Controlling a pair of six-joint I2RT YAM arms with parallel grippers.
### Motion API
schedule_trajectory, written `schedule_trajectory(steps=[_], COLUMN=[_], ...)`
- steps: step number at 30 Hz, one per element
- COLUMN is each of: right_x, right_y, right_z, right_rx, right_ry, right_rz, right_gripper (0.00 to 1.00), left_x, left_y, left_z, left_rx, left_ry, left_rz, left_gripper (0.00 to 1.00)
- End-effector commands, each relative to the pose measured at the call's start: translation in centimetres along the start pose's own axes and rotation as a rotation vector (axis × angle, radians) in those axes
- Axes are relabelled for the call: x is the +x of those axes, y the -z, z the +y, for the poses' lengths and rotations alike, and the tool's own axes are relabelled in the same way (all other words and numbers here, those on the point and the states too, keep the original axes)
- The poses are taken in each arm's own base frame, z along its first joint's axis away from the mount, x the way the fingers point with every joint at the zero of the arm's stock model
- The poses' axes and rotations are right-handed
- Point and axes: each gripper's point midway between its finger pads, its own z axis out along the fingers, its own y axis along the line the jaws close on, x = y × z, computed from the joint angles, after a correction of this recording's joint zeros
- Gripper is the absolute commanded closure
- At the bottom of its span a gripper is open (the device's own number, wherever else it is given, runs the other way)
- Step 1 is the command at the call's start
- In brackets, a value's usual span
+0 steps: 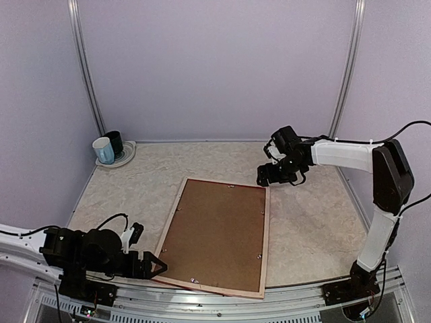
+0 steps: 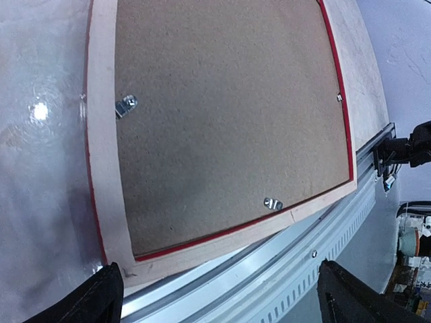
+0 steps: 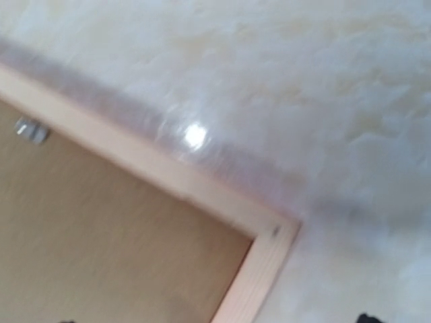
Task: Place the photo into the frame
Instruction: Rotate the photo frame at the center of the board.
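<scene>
Frame (image 1: 267, 242) face-down at the table's near edge; both sets of jaws apart and empty; photo nowhere in sight

Lower left: left gripper (image 1: 153, 266) spread wide just off the frame's near corner; liable to catch the pale rim and skid the frame over the close table edge; centre: brown backing board (image 1: 215, 232) on top, clips (image 2: 126, 104) too small to tell whether they are latched; photo possibly beneath, cannot tell; upper right: right gripper (image 1: 269, 176) spread beside the far corner, fingertips nearly cropped out of its blurred wrist view; risk of nudging that corner askew.
</scene>
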Motion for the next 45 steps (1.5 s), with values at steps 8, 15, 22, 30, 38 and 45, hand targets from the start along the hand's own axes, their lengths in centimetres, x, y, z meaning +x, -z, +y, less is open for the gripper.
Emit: schedule_trajectory(steps=[8,15,22,30,38,45], right_x=[-2.6,-2.6,-3.1,-2.6,-1.5,0.2], right_y=[-3.5,-5.3,-6.3,-7.7,-7.9,-7.3], right_z=[-2.0,-2.4,-2.2,-1.7,-2.8,-4.1], right_rx=[-0.029,-0.025,-0.045,-0.109,-0.14,-0.142], right_ry=[-0.005,0.014,0.015,0.019,-0.003,-0.01], right_rz=[-0.004,0.015,0.021,0.04,0.067,0.09], right_gripper=[0.1,0.1,0.1,0.1,0.11,0.11], left_x=[3.6,4.0,3.4,1.6,-1.5,-6.0], left_y=[-0.6,-2.0,-3.7,-5.1,-6.1,-6.3], left_z=[-3.0,-3.6,-2.2,-0.3,1.1,2.7], left_rx=[-0.059,-0.069,-0.1,-0.124,-0.198,-0.248], left_ry=[0.012,-0.013,-0.004,0.019,0.008,0.017], left_rz=[0.119,0.133,0.124,0.09,0.03,-0.055], left_gripper=[0.01,0.01,0.01,0.01,0.01,0.01])
